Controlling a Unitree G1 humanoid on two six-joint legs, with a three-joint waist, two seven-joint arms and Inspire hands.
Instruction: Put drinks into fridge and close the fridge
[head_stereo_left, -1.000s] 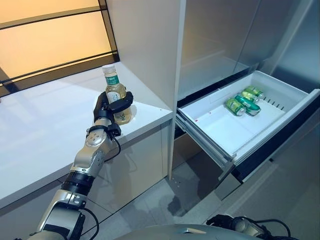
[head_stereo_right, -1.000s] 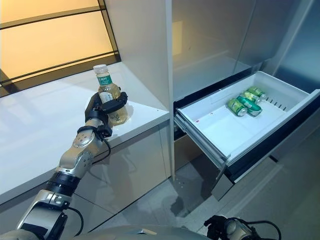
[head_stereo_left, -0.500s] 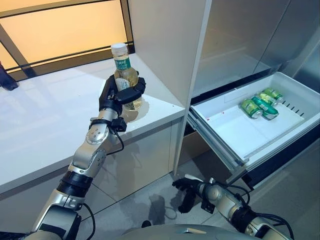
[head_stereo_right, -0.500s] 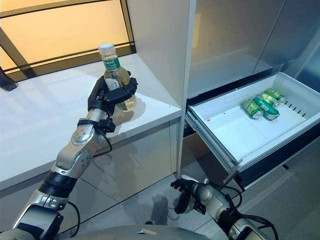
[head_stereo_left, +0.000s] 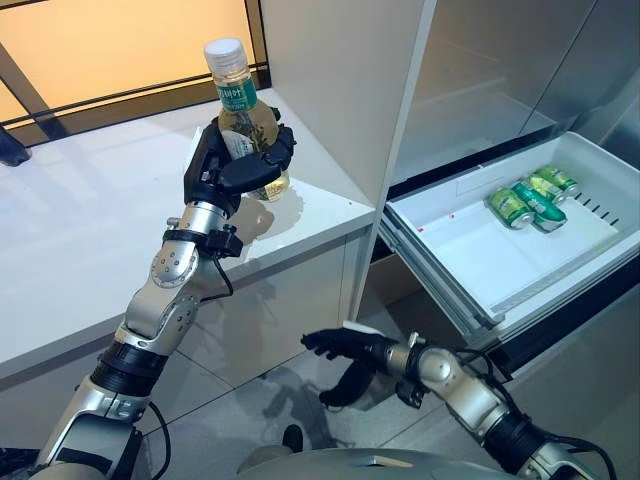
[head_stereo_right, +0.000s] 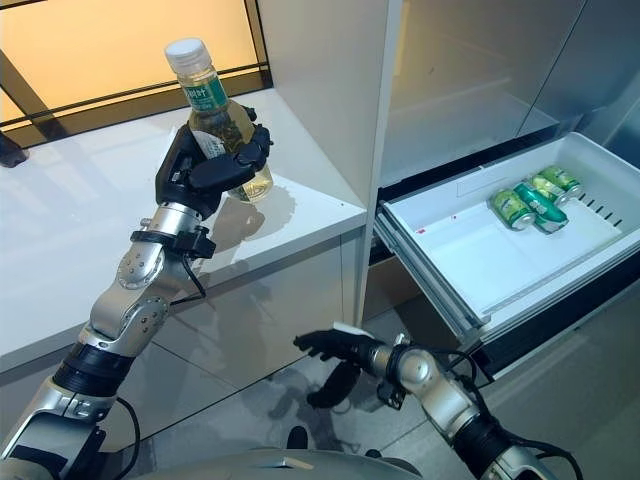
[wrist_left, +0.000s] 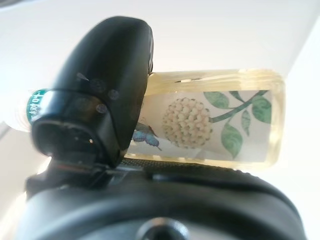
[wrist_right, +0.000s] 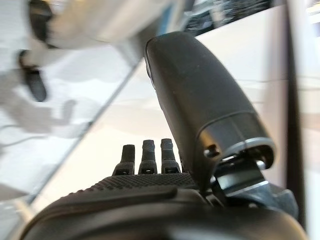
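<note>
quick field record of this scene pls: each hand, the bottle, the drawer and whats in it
left hand: shut on the bottle, raised above the counter
bottle: clear, pale yellow drink, white cap, roughly upright, clear of the counter
right hand: low in front of the cabinet, fingers straight, holding nothing
drawer: pulled out, white inside
cans: green, lying on their sides at the drawer's far end
task state: bottle not yet in the drawer, drawer not closed
</note>
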